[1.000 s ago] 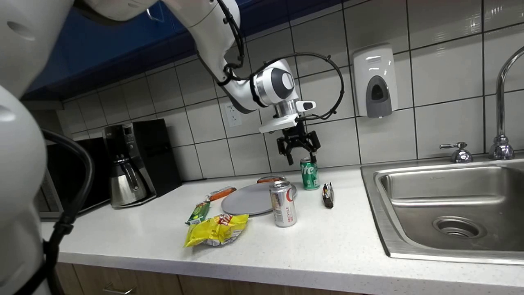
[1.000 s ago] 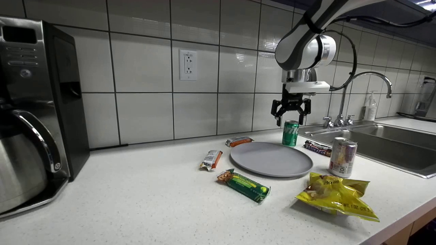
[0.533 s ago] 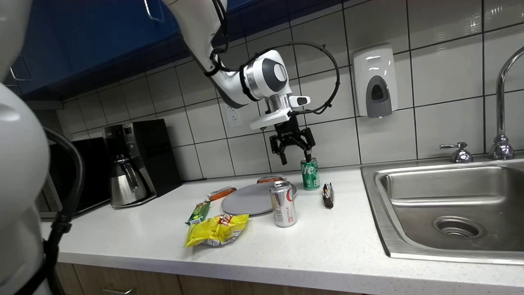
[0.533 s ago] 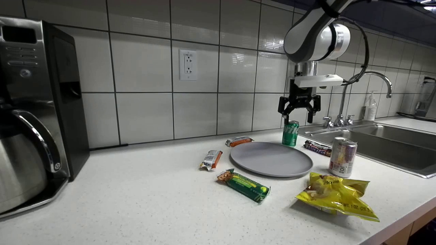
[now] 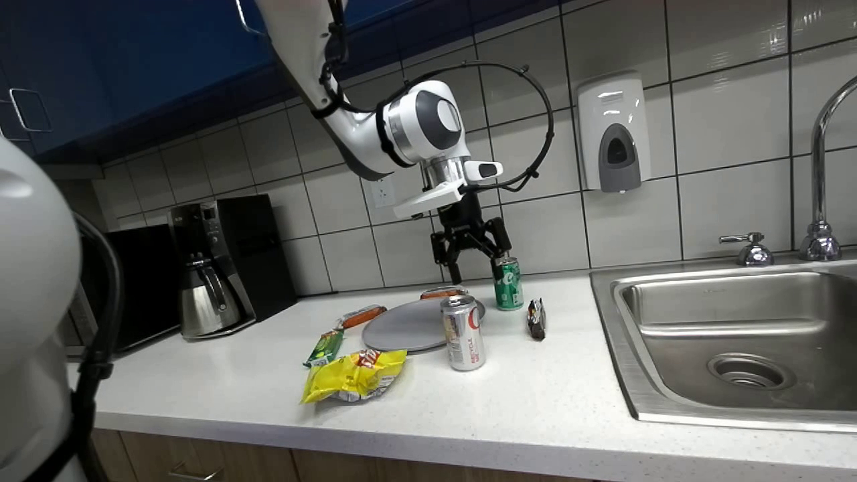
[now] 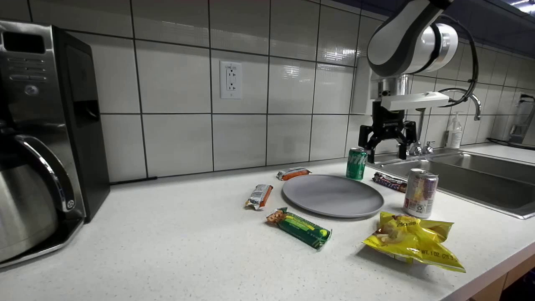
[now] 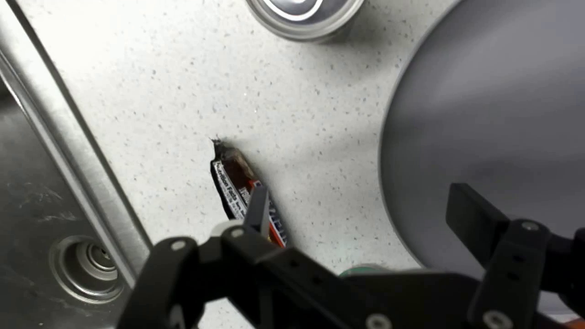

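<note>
"Wondering what's being gripped by the black two-fingered gripper (image 6: 387, 159) right now?"

"Nothing, tbh. Its jaws are spread wide, with only air in between. In an exterior view the dark brown, plastic-wrapped chocolate bar (image 6: 389, 182) can be seen at 6 o'clock from it, lying on the white speckled countertop (image 6: 188, 251), and the green metal soda can (image 6: 355, 164) is found upright at 9 o'clock."

"What could get messed up from here?"

"Line-up, mostly. In the wrist view, part of the bar is covered by one finger (image 7: 257, 208), so if it's lowered like that, the wrapper could be squashed. The other finger (image 7: 475, 219) is seen over the flat round grey plate (image 7: 480, 114), so that could be tipped. The can might be knocked by a sideways drift too; whether it's being touched can't be told."

"Anything changed from a second ago?"

"Yep, in an exterior view the gripper (image 5: 476, 274) has been brought down and towards 8 o'clock. Bar, can and plate haven't been budged."
</note>
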{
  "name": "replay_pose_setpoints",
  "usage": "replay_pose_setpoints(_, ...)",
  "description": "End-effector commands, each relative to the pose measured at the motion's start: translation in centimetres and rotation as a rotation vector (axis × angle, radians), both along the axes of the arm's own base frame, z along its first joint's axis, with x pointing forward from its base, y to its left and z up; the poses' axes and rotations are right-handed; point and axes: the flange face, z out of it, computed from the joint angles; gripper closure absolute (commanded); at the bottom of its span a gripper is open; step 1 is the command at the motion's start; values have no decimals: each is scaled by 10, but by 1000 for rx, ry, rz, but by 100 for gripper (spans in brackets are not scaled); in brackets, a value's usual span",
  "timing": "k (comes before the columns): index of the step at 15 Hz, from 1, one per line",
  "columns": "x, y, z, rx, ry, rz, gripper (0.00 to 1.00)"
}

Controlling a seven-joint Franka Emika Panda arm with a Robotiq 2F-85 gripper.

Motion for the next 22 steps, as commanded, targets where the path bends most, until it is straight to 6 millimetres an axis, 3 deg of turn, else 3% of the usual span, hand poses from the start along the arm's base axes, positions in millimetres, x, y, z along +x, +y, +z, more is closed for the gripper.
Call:
replay_pose_setpoints(1, -3, 0, 0, 1, 3, 0, 0)
replay_pose_setpoints(12, -5, 0, 1, 2, 2, -1, 0)
replay_pose_setpoints(22, 9, -35, -7, 8, -38, 54, 0)
